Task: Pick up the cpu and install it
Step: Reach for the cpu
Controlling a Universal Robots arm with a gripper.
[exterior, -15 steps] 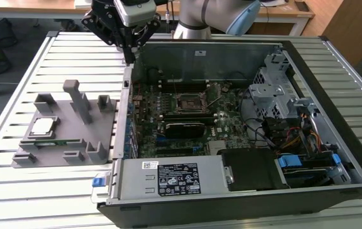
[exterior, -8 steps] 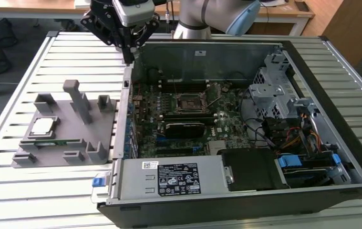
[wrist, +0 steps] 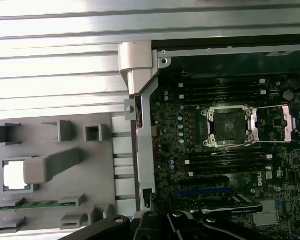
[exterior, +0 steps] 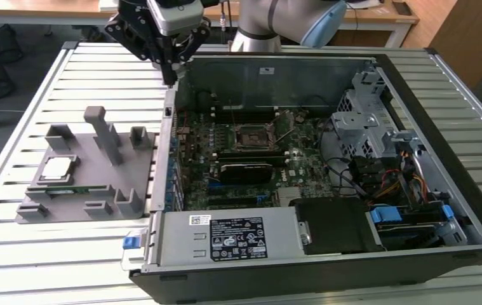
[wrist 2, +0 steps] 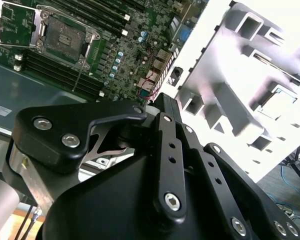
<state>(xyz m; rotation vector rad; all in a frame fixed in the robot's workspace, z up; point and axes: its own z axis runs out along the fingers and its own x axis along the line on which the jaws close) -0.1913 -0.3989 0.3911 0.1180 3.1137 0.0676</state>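
Gripper [exterior: 171, 75], pressed together and empty, hovers at the case [exterior: 308, 58] rim; cpu [exterior: 57, 168] beside the case wants a level grasp.

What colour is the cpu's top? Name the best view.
Silver-white with a pale rim; the cpu lies on the grey fixture, clearest in the exterior view.

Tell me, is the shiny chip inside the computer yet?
Out. The cpu lies in the grey holder beside the case; the socket sits empty.

cpu [exterior: 57, 168] on fixture [exterior: 134, 171] | fixture at exterior view's left of case [exterior: 308, 276] | socket [exterior: 252, 136] inside case
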